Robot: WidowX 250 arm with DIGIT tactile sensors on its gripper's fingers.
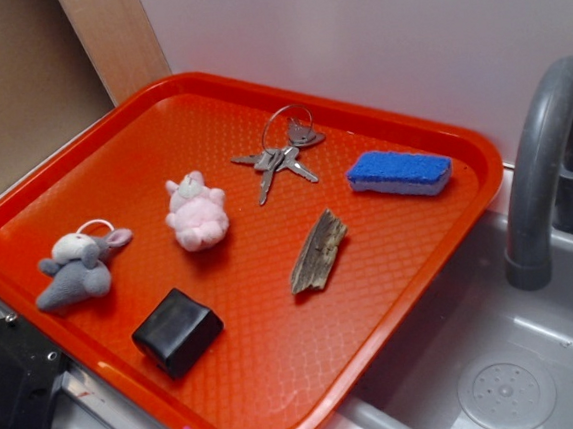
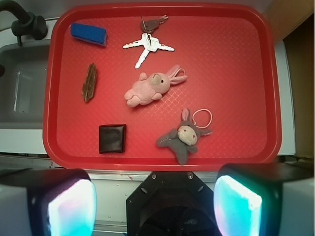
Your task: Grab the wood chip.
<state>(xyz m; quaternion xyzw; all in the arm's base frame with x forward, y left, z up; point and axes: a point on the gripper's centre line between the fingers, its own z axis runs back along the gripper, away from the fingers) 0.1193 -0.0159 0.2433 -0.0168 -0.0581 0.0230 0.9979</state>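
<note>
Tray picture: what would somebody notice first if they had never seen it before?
The bright orange-red tray grabs the eye first, filling most of the picture beside a grey sink. On it lie two little plush toys, a pink bunny in the middle and a grey one near the left edge. A bunch of keys, a blue sponge, the wood chip and a black block lie around them.

Two wide fingers (image 2: 74, 206) with black frames and pads glowing cyan-white are filling the wrist view's lower corners; between them, a black angular mount (image 2: 170, 204) is showing two small screws.
</note>
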